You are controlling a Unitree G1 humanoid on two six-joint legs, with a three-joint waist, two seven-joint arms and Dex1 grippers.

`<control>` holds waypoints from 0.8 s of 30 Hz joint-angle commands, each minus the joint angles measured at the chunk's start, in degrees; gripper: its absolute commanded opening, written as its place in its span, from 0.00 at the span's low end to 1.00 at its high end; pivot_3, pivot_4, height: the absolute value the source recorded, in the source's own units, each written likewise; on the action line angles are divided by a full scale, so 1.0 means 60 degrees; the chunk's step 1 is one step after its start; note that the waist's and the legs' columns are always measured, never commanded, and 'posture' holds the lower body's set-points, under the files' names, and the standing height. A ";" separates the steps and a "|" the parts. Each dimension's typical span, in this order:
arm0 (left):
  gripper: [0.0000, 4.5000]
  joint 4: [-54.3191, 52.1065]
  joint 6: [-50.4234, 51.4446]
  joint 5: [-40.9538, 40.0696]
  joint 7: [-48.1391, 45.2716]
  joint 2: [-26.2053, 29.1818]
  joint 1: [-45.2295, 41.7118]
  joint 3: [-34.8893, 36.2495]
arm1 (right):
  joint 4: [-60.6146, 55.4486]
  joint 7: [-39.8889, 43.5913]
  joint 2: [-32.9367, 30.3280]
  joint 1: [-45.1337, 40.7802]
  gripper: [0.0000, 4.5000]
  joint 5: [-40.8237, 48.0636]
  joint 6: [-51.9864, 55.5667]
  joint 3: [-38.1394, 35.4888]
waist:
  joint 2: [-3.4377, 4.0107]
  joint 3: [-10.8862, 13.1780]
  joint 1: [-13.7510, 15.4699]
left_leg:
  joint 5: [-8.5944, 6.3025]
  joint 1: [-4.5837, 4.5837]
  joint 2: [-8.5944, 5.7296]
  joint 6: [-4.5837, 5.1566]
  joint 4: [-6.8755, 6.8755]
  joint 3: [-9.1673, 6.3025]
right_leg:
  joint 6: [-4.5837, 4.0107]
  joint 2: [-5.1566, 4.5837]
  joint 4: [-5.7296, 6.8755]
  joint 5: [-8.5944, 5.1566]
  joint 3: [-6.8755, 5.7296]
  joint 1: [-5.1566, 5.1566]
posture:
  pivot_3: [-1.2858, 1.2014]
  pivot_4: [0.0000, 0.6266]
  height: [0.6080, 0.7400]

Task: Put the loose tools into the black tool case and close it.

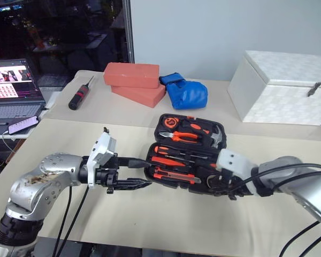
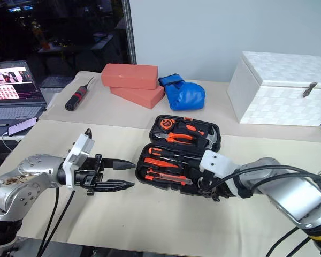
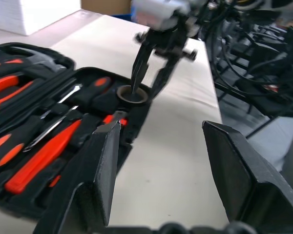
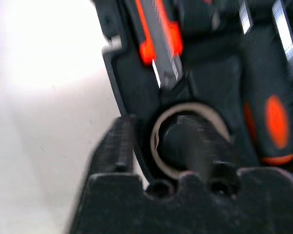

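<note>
One black tool case [image 1: 184,150] lies open near the middle of the table [image 1: 150,214], both halves flat, lid half on the far side. Orange-and-black tools [image 1: 174,160] sit in its recesses: pliers and a tape measure in the far half, screwdrivers and a utility knife [image 4: 158,36] in the near half. A small tape ring [image 3: 132,94] sits in the near half at its right end corner.

Right hand [image 3: 151,78] is at that corner, pointing down; one finger goes inside the ring, the other is outside the case wall. Fingers are parted, and they grip nothing that I can make out.

Left hand [image 2: 115,175] hovers above the table just left of the case, pointing toward it, fingers [image 3: 100,161] spread apart, empty, not touching the case.

Farther back on the table: two stacked red bricks [image 1: 132,81], a blue glove [image 1: 186,92] beside them, a thick black screwdriver with red band [image 1: 79,96] to their left. Large white box [image 1: 282,85], lid shut, stands at far right. Laptop [image 1: 13,88] and phone [image 1: 22,125] are on a separate surface at far left.
</note>
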 commanded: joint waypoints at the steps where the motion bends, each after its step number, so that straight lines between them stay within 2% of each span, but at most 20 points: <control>1: 0.64 0.0592 0.0299 0.0269 0.1635 -0.0648 -0.0759 0.0204 | -0.0199 -0.0411 0.0629 0.0192 0.50 0.0703 0.0301 -0.1742 | -0.0008 0.0004 0.0019 | 0.0000 0.0002 0.0000 0.0000 0.0001 -0.0003 | 0.0001 0.0002 0.0003 0.0000 -0.0002 0.0004 | 0.52 0.24 1.00; 3: 0.64 0.1187 0.0804 0.0661 0.2965 -0.1236 -0.1548 0.0070 | 0.0061 -0.1214 0.1313 0.0087 0.50 0.0659 0.0565 -0.2434 | -0.0017 0.0009 0.0052 | 0.0001 0.0003 -0.0005 0.0001 0.0010 -0.0012 | 0.0025 0.0003 0.0005 0.0017 -0.0004 0.0016 | 0.52 0.24 1.00; 6: 0.64 0.1956 0.1803 0.1176 0.4108 -0.1619 -0.2597 -0.0293 | 0.0516 -0.2375 0.2248 -0.0336 0.50 0.0357 0.0887 -0.2845 | -0.0041 0.0023 0.0020 | 0.0008 0.0002 -0.0009 0.0000 0.0028 -0.0015 | 0.0055 0.0007 0.0012 0.0051 -0.0002 0.0020 | 0.52 0.24 1.00; 9: 0.64 0.4573 0.2433 0.2117 0.5229 -0.2772 -0.4704 -0.1012 | 0.2864 -0.4225 0.3344 -0.1810 0.50 -0.0627 0.2253 -0.2984 | -0.0051 0.0028 -0.0014 | 0.0009 0.0005 -0.0016 0.0001 0.0029 -0.0011 | 0.0066 0.0006 0.0013 0.0060 0.0007 0.0021 | 0.52 0.24 1.00; 12: 0.64 0.6872 0.1886 0.2771 0.5167 -0.3582 -0.5910 -0.1225 | 0.4628 -0.4949 0.3919 -0.2886 0.50 -0.1320 0.2164 -0.2683 | -0.0041 0.0049 -0.0007 | 0.0048 -0.0034 -0.0028 0.0027 0.0066 -0.0025 | 0.0030 0.0011 -0.0008 0.0096 0.0000 0.0011 | 0.52 0.24 1.00; 15: 0.64 0.9202 0.1070 0.3469 0.5085 -0.4159 -0.7010 -0.1342 | 0.6089 -0.5063 0.4273 -0.3586 0.50 -0.1747 0.1676 -0.2369 | -0.0039 0.0052 -0.0065 | 0.0046 -0.0034 -0.0024 0.0027 0.0051 -0.0009 | 0.0075 0.0011 -0.0006 0.0121 0.0009 -0.0002 | 0.52 0.24 1.00; 18: 0.64 1.2486 -0.0679 0.4382 0.5256 -0.4844 -0.8273 -0.1341 | 0.8018 -0.4875 0.4585 -0.4416 0.50 -0.2088 0.1013 -0.2136 | -0.0039 0.0057 -0.0083 | 0.0047 -0.0043 -0.0029 0.0028 -0.0010 -0.0011 | 0.0003 0.0016 -0.0008 0.0147 0.0011 -0.0028 | 0.52 0.24 1.00; 21: 0.64 1.4306 -0.1562 0.4846 0.5309 -0.5090 -0.8955 -0.1135 | 0.8917 -0.4528 0.4780 -0.4814 0.50 -0.2175 0.0777 -0.1880 | -0.0036 0.0059 -0.0087 | 0.0047 -0.0073 -0.0033 0.0029 -0.0065 -0.0017 | 0.0000 0.0016 -0.0009 0.0147 0.0011 -0.0074 | 0.52 0.24 1.00; 23: 0.52 1.5064 -0.1851 0.5009 0.5331 -0.5167 -0.9207 -0.0984 | 0.9396 -0.4310 0.4925 -0.4970 0.52 -0.2163 0.0708 -0.1742 | -0.0036 0.0058 -0.0118 | 0.0046 -0.0110 -0.0034 0.0029 -0.0075 -0.0017 | 0.0001 0.0014 -0.0004 0.0147 0.0010 -0.0119 | 0.52 0.24 1.00; 24: 0.46 1.5364 -0.1969 0.5103 0.5335 -0.5196 -0.9293 -0.0919 | 0.9672 -0.4219 0.4971 -0.5020 0.43 -0.2240 0.0626 -0.1602 | -0.0036 0.0058 -0.0112 | 0.0047 -0.0150 -0.0034 0.0029 -0.0077 -0.0019 | 0.0000 0.0014 -0.0001 0.0147 0.0009 -0.0156 | 0.52 0.24 1.00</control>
